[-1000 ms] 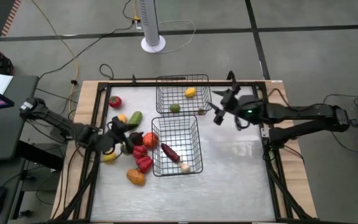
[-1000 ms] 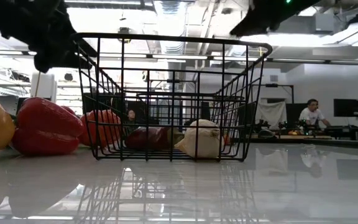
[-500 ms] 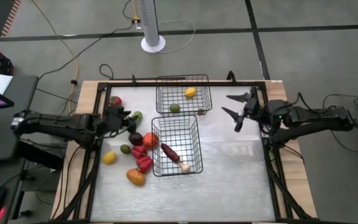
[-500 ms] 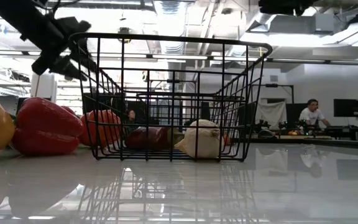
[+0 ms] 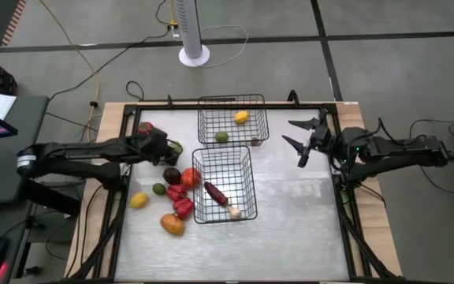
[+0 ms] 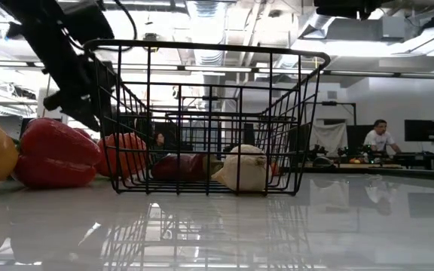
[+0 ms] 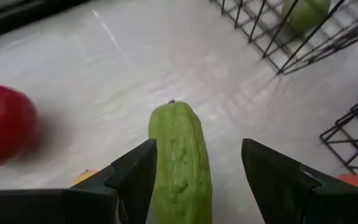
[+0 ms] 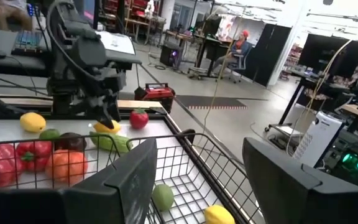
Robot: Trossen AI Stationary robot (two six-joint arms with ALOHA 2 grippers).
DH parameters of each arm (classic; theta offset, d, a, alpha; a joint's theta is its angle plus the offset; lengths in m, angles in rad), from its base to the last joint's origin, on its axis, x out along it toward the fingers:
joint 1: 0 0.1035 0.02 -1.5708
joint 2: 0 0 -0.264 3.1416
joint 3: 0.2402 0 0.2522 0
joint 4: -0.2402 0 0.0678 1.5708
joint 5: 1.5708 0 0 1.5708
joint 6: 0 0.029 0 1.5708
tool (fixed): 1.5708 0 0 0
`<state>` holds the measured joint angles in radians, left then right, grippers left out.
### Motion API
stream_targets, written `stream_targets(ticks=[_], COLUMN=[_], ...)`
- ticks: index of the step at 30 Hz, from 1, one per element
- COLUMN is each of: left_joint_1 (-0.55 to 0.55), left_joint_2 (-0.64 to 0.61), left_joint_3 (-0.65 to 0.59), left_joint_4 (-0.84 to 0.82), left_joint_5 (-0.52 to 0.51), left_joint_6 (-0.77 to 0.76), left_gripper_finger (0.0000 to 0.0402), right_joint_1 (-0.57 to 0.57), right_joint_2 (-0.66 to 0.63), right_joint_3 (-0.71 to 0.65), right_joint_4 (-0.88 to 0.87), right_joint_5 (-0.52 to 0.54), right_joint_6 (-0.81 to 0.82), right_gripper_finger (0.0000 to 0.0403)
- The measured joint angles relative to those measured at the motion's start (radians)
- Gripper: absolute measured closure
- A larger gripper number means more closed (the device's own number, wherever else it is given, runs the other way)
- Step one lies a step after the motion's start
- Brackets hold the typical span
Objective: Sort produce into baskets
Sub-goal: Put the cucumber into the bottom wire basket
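Both arms: dark, near-black jointed links with black cabling along them. Left gripper (image 7: 194,171): two matte black, wedge-shaped fingers. Right gripper (image 5: 304,140): same black fingers; green indicator light just behind, at the wrist.

- I see open bench (image 5: 290,229) right of the near basket (image 5: 223,184) and along the front edge.
- The far basket (image 5: 232,120) sits just behind the near one; only a narrow gap separates them.
- On the left, produce crowds against the near basket's wall: a red pepper (image 5: 183,207), a tomato (image 5: 190,177).
- My left fingers (image 7: 135,180) straddle a green cucumber (image 7: 180,162), with bare bench beyond.
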<state>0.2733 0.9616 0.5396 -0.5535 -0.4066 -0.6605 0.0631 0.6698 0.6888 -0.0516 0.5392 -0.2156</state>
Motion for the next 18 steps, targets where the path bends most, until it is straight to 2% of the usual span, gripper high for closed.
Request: stream_targets(ticks=[3, 10, 18], left_joint_1=[0.029, 0.096, 0.145], left_joint_2=[0.06, 0.209, 0.384], left_joint_3=[0.0, 0.0, 0.001], left_joint_4=[0.052, 0.181, 0.211], left_joint_5=[0.034, 0.026, 0.004], left_joint_6=[0.047, 0.134, 0.172], left_gripper_finger=[0.018, 0.018, 0.018], right_joint_1=[0.0, 0.001, 0.001], right_joint_2=[0.005, 0.013, 0.024], right_joint_3=[0.0, 0.0, 0.0], right_joint_4=[0.001, -0.003, -0.041], right_joint_5=[-0.002, -0.011, -0.014], right_joint_6=[0.004, 0.006, 0.017], right_gripper_finger=[0.0138, 0.0138, 0.0138])
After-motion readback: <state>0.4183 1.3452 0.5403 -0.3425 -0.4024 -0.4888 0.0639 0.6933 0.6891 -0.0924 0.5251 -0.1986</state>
